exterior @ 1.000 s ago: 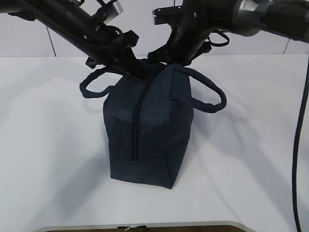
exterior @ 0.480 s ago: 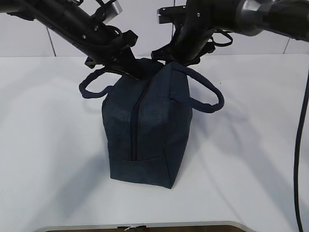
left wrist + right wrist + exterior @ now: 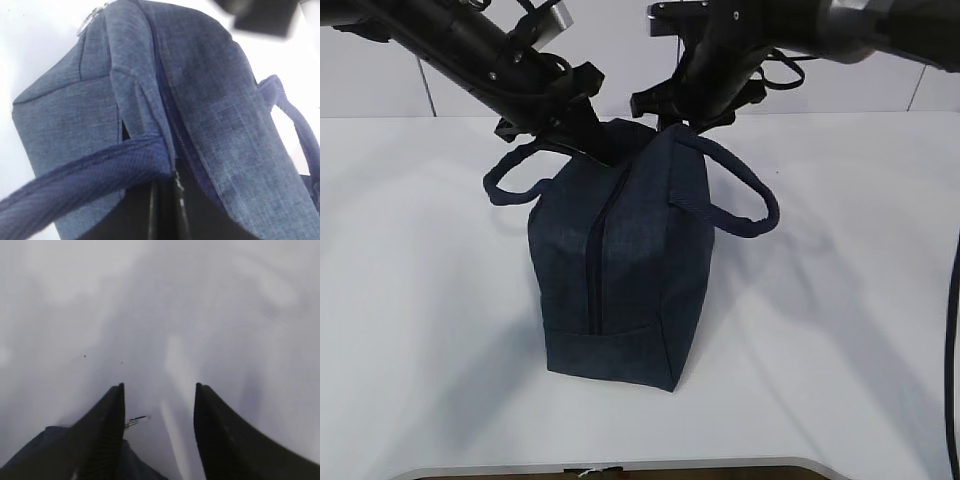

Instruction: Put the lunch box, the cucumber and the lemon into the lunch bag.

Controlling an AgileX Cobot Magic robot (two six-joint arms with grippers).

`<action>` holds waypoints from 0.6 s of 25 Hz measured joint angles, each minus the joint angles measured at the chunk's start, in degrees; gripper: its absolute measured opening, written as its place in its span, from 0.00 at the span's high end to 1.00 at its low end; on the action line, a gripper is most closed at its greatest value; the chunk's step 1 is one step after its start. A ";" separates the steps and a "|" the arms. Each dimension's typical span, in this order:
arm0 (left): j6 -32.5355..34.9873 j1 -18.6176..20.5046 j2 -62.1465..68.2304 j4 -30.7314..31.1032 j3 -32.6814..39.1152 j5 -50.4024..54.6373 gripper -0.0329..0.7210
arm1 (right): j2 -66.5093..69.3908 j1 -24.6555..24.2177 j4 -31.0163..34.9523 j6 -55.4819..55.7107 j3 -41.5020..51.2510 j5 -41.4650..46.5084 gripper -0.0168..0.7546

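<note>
One lunch bag (image 3: 620,270) (navy), zipped shut, contents hidden

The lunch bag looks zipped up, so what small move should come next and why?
Probably open the left pincer and let go. The lunch bag stands on the table with its zipper closed, the right pincer is already open with nothing between its fingers, and the left pincer is shut on the bag's top fabric.
</note>
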 joint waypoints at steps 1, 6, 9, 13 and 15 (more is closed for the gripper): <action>0.00 0.00 0.00 0.00 0.00 0.00 0.97 | -0.42 0.00 0.22 0.00 -0.11 0.19 0.49; 0.00 0.00 0.00 0.00 0.00 0.00 0.97 | -1.38 0.00 0.58 0.10 -3.73 1.65 0.49; 0.00 0.00 0.00 0.00 0.00 0.00 0.97 | -1.38 0.00 0.58 0.10 -6.32 4.00 0.49; 0.00 0.00 0.00 0.00 0.00 0.13 0.97 | -1.38 0.00 0.47 -0.85 -9.98 9.70 0.49; -0.23 0.00 0.00 0.00 0.00 0.48 0.97 | -1.38 0.00 0.25 -3.25 -12.14 14.42 0.49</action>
